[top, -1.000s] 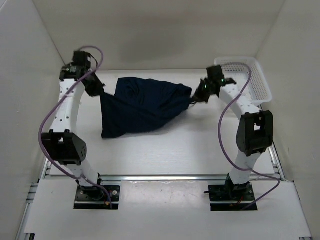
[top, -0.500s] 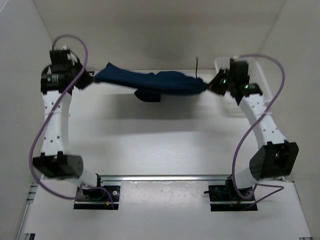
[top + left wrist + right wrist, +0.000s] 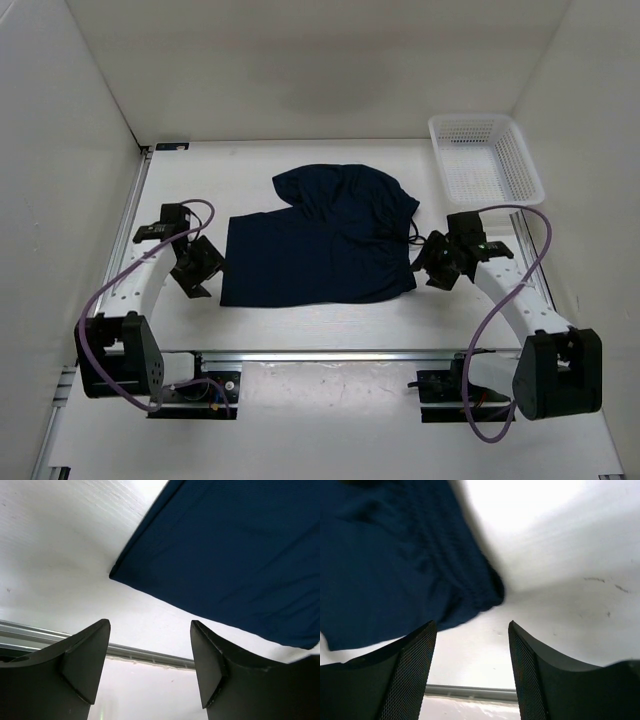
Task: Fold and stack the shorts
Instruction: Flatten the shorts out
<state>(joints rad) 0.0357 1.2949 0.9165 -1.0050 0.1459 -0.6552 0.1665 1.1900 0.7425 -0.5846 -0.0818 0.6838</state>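
1. Nearest, at the table's front edge: two black arm bases bolted beside a silver metal rail (image 3: pixel 330 354), purple cables looping up each white arm.
2. On the left side, just past the rail: left gripper (image 3: pixel 203 264) low over the white table (image 3: pixel 300 325), jaws spread wide, nothing between them. In the left wrist view, the same left gripper (image 3: pixel 150 630) with two dark fingers (image 3: pixel 85 655) apart over bare table, the near left corner of the shorts (image 3: pixel 225 555) just beyond the tips, not touching.
3. On the right side, about level with it: right gripper (image 3: pixel 430 266) also low, jaws spread wide and empty. In the right wrist view, right gripper (image 3: pixel 472 627) with mesh-textured pads (image 3: pixel 410 670) apart, a bunched edge of the shorts (image 3: pixel 395 555) just ahead on the left, clear of the fingers.
4. Between the two grippers, mid-table: dark navy shorts (image 3: pixel 320 245) lying flat, near part a smooth rectangle, far part rumpled and narrower, shifted toward the right. Thin dark drawstring (image 3: pixel 411 236) trailing off the right edge, near the right gripper.
5. Farther back, at the far right corner: white plastic mesh basket (image 3: pixel 484 120), well apart from the shorts.
6. Beyond and at both sides: plain white walls.
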